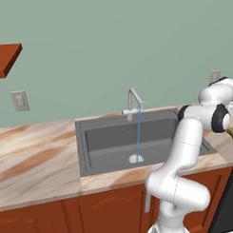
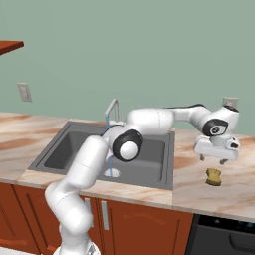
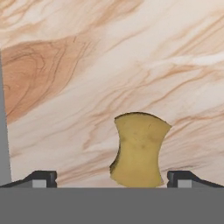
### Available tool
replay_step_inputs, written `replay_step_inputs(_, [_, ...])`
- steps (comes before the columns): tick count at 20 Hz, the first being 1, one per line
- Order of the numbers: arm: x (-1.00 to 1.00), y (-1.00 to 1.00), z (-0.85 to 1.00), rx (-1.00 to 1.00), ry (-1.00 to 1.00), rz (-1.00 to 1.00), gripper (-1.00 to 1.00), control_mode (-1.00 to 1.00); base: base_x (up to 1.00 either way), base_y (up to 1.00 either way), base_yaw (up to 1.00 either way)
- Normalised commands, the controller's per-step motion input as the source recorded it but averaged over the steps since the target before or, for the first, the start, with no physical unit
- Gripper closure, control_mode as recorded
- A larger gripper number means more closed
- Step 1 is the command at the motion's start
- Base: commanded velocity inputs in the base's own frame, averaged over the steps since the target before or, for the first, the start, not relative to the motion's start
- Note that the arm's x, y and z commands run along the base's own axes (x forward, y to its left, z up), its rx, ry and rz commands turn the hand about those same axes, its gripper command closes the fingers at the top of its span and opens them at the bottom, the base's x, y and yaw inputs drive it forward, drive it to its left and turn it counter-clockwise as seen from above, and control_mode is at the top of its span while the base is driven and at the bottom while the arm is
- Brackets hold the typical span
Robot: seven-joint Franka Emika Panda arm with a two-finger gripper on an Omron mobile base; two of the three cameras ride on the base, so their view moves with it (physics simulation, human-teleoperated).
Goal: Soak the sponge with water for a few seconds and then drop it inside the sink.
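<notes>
Reach step: claw (image 2: 216, 160) wide open, empty, above sponge (image 2: 214, 177). Next: descend, straddle sponge, close, carry to water (image 1: 137, 134).

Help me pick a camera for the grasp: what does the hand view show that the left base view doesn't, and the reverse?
Hand view: the whole sponge lying on the marble counter, between the open gripper fingertips.

Left base view: the sink, faucet, running water, and the arm reaching right; only a sliver of the sponge at the right edge.

Both: the sponge and the marble counter.
</notes>
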Motion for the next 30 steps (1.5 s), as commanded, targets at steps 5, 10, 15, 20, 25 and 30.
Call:
replay_step_inputs(5, [0.00,-0.13,-0.04,0.00,0.00,0.00,-1.00,-1.00,0.00,0.00,0.00])
replay_step_inputs(10, [0.00,-0.08,-0.01,0.00,0.00,0.00,-1.00,-1.00,0.00,0.00,0.00])
replay_step_inputs(15, [0.00,-0.02,-0.01,0.00,0.00,0.00,-1.00,-1.00,0.00,0.00,0.00])
replay_step_inputs(20, [0.00,-0.05,-0.16,0.00,0.00,0.00,-1.00,-1.00,0.00,0.00,0.00])
replay_step_inputs(25, [0.00,-0.01,-0.33,0.00,0.01,0.00,-1.00,-1.00,0.00,0.00,0.00])
replay_step_inputs(30, [0.00,0.00,-0.27,0.00,0.00,0.00,-1.00,-1.00,0.00,0.00,0.00])
